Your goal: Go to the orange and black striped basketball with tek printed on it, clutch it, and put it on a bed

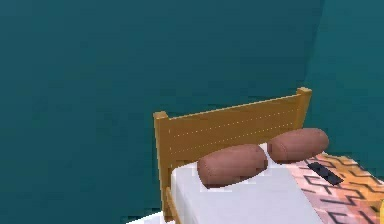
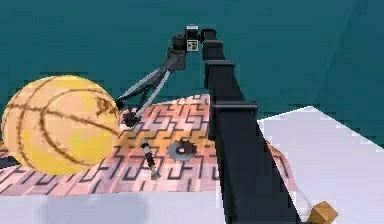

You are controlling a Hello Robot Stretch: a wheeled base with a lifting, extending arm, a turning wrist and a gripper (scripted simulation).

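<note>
End effector [image 2: 130,108]: two thin dark fingers slanting down from the wrist to the right flank of the basketball [image 2: 62,125]. Their state, and whether they hold the ball, cannot be told. The basketball is a smooth orange-yellow sphere with thin black seam lines, seen over the quilt [image 2: 185,120] of the bed [image 2: 330,140]; lettering on the ball cannot be made out. The quilt bears an angular, maze-like pink-and-black pattern; a small dark disc [image 2: 182,152] and a thin rod [image 2: 150,160] lie on it. The arm [image 2: 235,130] is a dark square bar. Forward view: slatted wooden headboard [image 1: 235,125], two rounded brown pillows [image 1: 232,165], plain teal wall [image 1: 100,70].
</note>
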